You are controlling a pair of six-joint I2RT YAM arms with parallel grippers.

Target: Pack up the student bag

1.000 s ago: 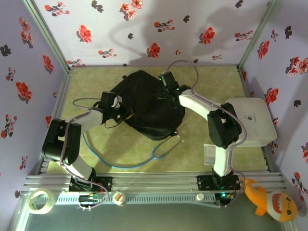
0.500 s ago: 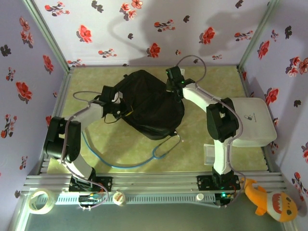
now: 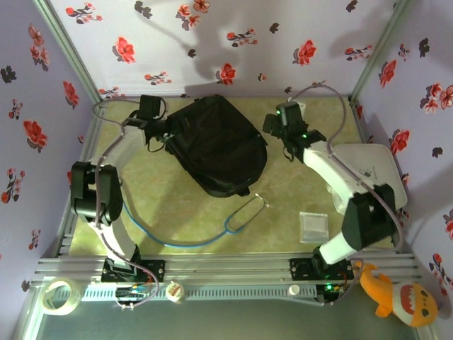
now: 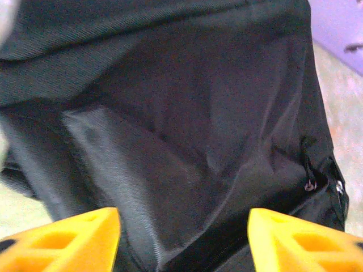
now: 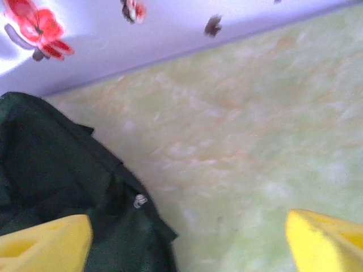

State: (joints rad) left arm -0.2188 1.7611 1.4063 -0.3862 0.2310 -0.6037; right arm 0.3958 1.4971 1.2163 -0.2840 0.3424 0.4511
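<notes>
Both grippers have been drawn outward off the bag (image 3: 216,145), on which they were set a second ago. It is laid at the far middle of the table (image 3: 297,191). The left gripper (image 3: 163,129) is held at the bag's far left edge with its fingers parted and black fabric seen between them; whether it is touched cannot be told. The right gripper (image 3: 276,124) is held just right of the bag, clear of it, with its fingers spread wide over bare table. A blue stethoscope (image 3: 233,227) is laid near of the bag.
</notes>
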